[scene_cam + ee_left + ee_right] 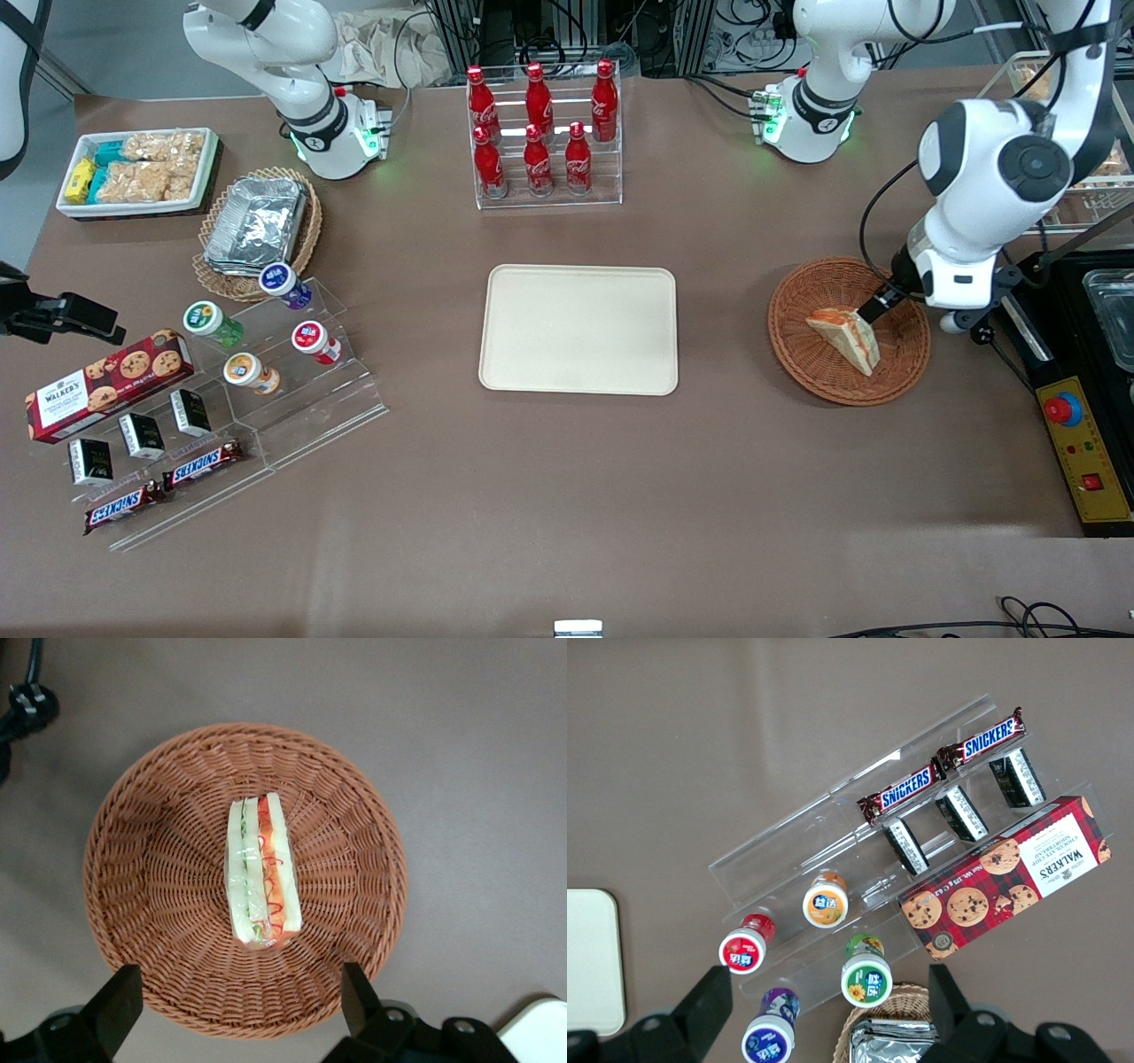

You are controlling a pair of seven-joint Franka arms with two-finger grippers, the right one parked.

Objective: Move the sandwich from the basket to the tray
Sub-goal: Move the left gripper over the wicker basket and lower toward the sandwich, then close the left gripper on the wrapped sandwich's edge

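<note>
Brown tabletop (549,496) carries the scene. In the middle of the table sits the cream tray (578,329), its surface bare. Beside it, toward the working arm's end, the reddish wicker basket (802,354) holds the clear-wrapped sandwich (844,338), a pale wedge lying in the basket's middle with its orange and green layers showing. The hand (239,1003) hovers above the basket, fingers (116,1005) spread wide and apart from the sandwich, gripping nothing. Farther from the camera, a clear stepped rack (546,197) displays six red cola bottles (537,163).
</note>
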